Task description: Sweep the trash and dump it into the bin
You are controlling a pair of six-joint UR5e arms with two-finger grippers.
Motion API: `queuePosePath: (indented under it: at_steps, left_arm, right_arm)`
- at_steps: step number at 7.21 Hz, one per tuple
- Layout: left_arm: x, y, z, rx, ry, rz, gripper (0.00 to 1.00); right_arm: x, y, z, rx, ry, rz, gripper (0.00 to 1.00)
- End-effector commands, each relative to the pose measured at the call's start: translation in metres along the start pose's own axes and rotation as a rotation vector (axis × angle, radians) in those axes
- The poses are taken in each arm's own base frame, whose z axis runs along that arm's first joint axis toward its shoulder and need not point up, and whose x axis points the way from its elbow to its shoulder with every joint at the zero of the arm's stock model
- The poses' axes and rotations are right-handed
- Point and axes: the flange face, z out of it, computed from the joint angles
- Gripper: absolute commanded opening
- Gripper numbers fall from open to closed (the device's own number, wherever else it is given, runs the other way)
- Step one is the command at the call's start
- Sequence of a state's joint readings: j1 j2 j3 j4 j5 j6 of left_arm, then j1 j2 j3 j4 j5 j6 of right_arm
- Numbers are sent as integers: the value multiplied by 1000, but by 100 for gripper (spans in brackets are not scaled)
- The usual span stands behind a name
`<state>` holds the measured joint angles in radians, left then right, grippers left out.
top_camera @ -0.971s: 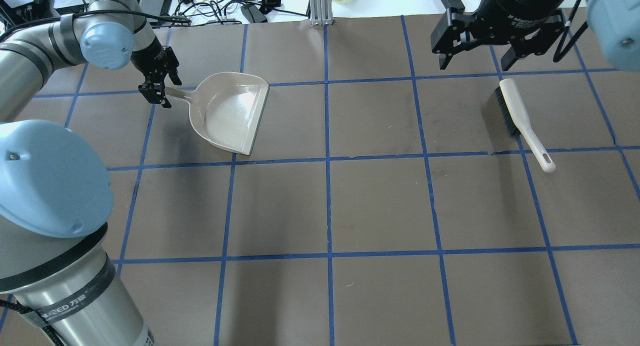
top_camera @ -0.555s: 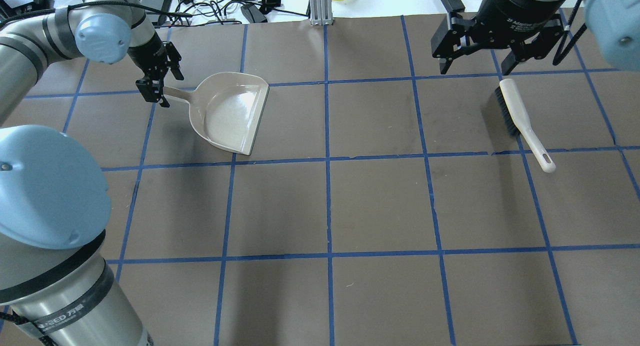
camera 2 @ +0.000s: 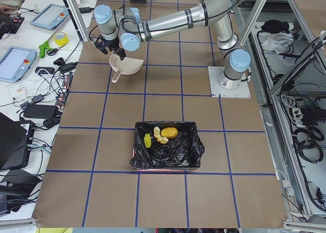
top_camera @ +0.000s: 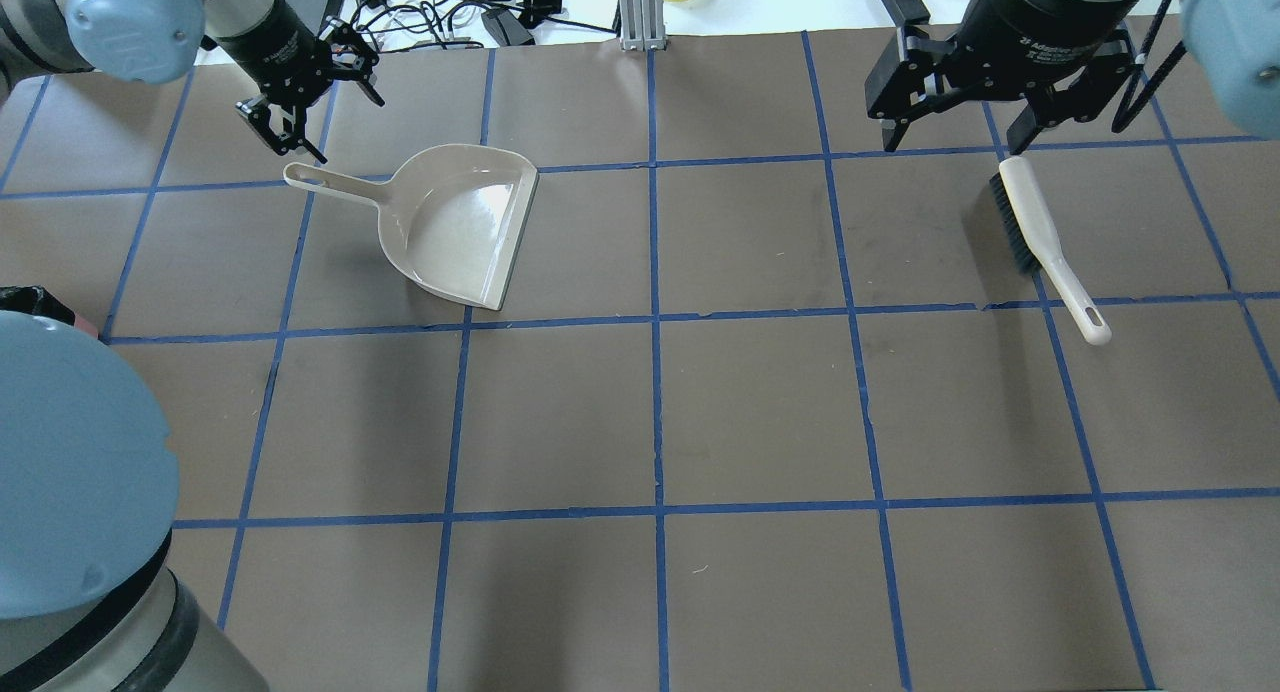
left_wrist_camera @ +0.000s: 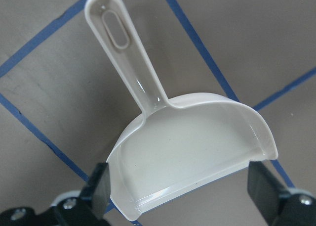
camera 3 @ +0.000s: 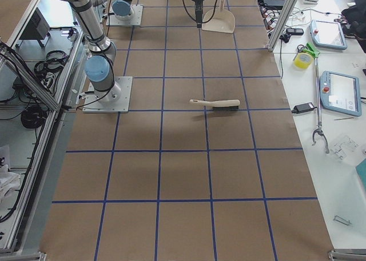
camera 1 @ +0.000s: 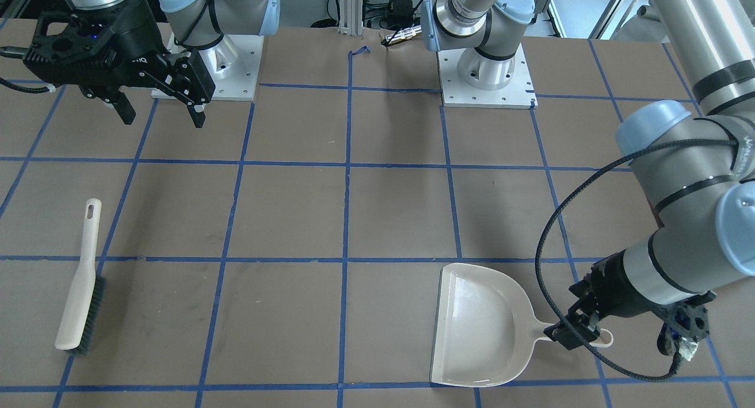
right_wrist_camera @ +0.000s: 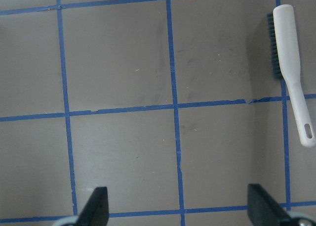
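Note:
The trash, an orange-brown blob (camera 2: 170, 132), a cream crescent (camera 2: 159, 136) and a yellow-green wedge (camera 2: 147, 140), lies inside the bin (camera 2: 165, 159), a pink box lined with a black bag. A beige dustpan (top_camera: 455, 222) (left_wrist_camera: 187, 147) lies flat on the table with nothing in it. My left gripper (top_camera: 315, 122) (left_wrist_camera: 180, 196) hangs open above it, off the handle (top_camera: 325, 180). A beige brush (top_camera: 1040, 237) (right_wrist_camera: 289, 63) lies on the table. My right gripper (top_camera: 955, 137) (camera 1: 159, 116) hovers open just beyond its bristle end, holding nothing.
Blue tape divides the brown table mat (top_camera: 760, 412) into squares. Cables and devices (top_camera: 450, 12) crowd the far edge past the dustpan. A corner of the bin's black bag (top_camera: 30, 302) shows beside my left arm's base. Tablets and tools lie on a side bench (camera 3: 337, 89).
My left gripper has come off the dustpan handle, lifted and drawn back toward the far edge, fingers spread. The dustpan stayed put. The right gripper barely shifted.

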<state>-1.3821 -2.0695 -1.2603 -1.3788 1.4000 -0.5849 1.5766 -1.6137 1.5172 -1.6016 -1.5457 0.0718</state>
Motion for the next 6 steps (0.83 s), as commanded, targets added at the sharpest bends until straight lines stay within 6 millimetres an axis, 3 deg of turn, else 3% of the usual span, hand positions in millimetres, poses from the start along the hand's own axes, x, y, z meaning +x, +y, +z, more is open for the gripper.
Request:
queuePosePath:
  at_steps: [1, 3, 5, 6]
  left_arm:
    - [-6, 28, -56, 28, 26, 206, 100]
    - [-30, 66, -89, -59, -63, 547, 100]
    - [-54, 103, -119, -131, -130, 538, 100]
    - [-61, 112, -114, -138, -139, 546, 100]
  right_arm:
    - [0, 16, -11, -17, 0, 6, 100]
    - [1, 38, -21, -69, 3, 9, 100]
    - [1, 46, -29, -66, -4, 8, 100]
    - [2, 50, -32, -68, -5, 11, 100]
